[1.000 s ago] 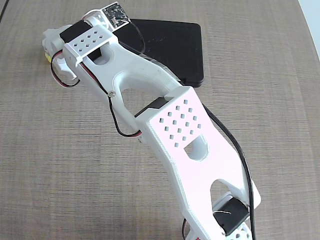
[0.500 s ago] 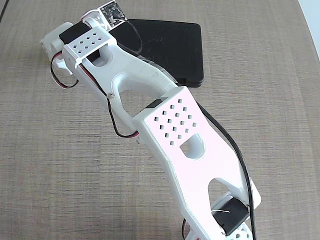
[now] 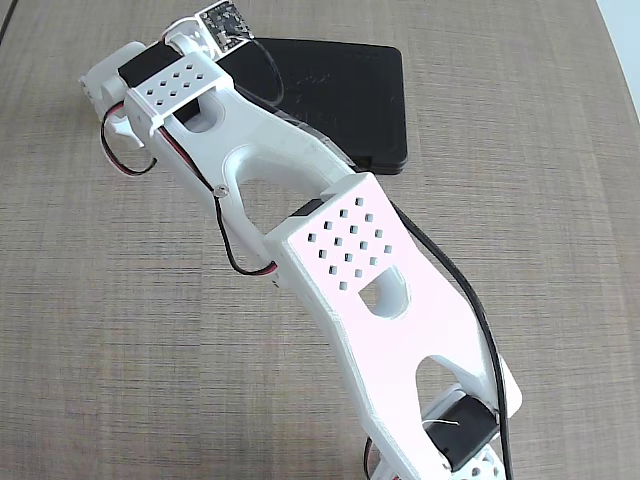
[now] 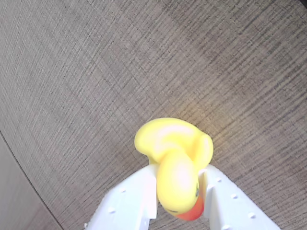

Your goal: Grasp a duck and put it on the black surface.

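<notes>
The duck [image 4: 175,163] sits pinched between the white pincer [image 4: 178,201] fingers.

The table [image 3: 120,330] is brown, with a fine woven-looking grain — thin lines run across it. In the fixed view, the black surface [image 3: 350,95] lies flat on the table near the top. It is a dark slab with round corners. In the wrist view, the same brown table fills the background.
</notes>
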Available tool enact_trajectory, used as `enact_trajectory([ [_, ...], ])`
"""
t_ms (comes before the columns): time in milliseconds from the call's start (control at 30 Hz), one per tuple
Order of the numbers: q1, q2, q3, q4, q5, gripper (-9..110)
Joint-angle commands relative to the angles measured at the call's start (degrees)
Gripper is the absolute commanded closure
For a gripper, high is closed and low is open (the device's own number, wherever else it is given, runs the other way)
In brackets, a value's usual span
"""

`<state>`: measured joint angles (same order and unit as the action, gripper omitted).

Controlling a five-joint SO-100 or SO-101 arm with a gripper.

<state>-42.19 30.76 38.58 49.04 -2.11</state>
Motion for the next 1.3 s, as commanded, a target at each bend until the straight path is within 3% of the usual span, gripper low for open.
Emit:
enact_trajectory([
  [0, 0.4, 18.2, 3.1, 0.5, -0.1, 101],
  [333, 10.5, 52.6, 33.0, -0.4, -0.2, 101],
  [567, 21.9, 65.0, 53.8, -0.6, -0.3, 101],
  [867, 23.9, 63.8, 64.9, -10.0, 0.3, 101],
  [1267, 23.7, 50.9, 65.6, -20.6, 0.4, 101],
])
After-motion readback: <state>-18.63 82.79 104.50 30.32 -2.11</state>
